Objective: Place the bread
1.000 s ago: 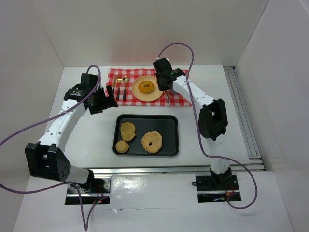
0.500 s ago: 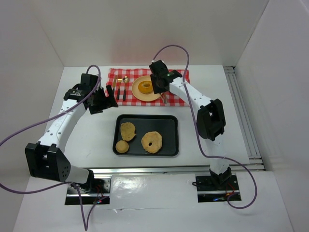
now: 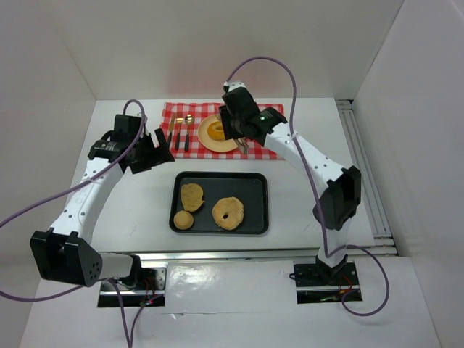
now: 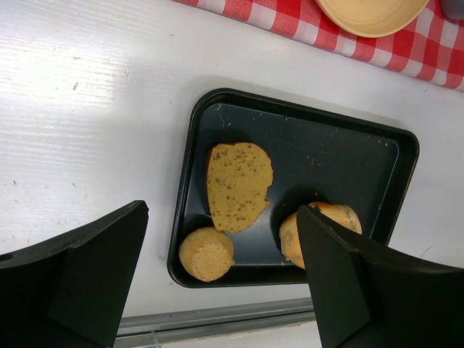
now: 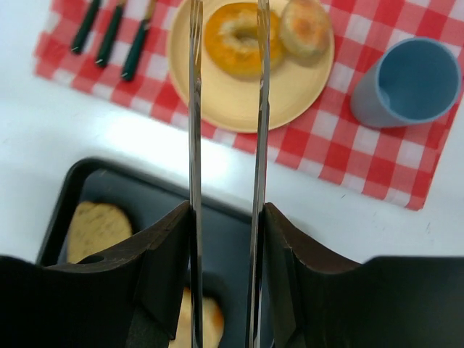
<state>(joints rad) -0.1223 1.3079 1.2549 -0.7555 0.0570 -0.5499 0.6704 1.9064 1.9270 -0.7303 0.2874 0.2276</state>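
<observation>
A black tray (image 3: pixel 257 177) holds a flat bread slice (image 3: pixel 192 194), a small round muffin (image 3: pixel 183 220) and a ring-shaped bread (image 3: pixel 228 212). A yellow plate (image 3: pixel 205 140) on the red checked cloth holds a ring bread (image 5: pixel 235 36) and a small bun (image 5: pixel 306 27). My right gripper (image 5: pixel 226 217) is shut on metal tongs (image 5: pixel 194 109) above the plate's right side. The tong blades point over the plate, and their tips run off the top of the right wrist view. My left gripper (image 4: pixel 221 239) is open and empty, high above the tray's left side.
A blue cup (image 5: pixel 406 83) stands on the cloth right of the plate. Dark-handled cutlery (image 5: pixel 109 36) lies on the cloth left of the plate. White walls close in the table on three sides. A rail runs along the right edge.
My right gripper with the tongs has risen above the plate's right side. My left arm has shifted slightly left. The breads on the tray have not moved.
</observation>
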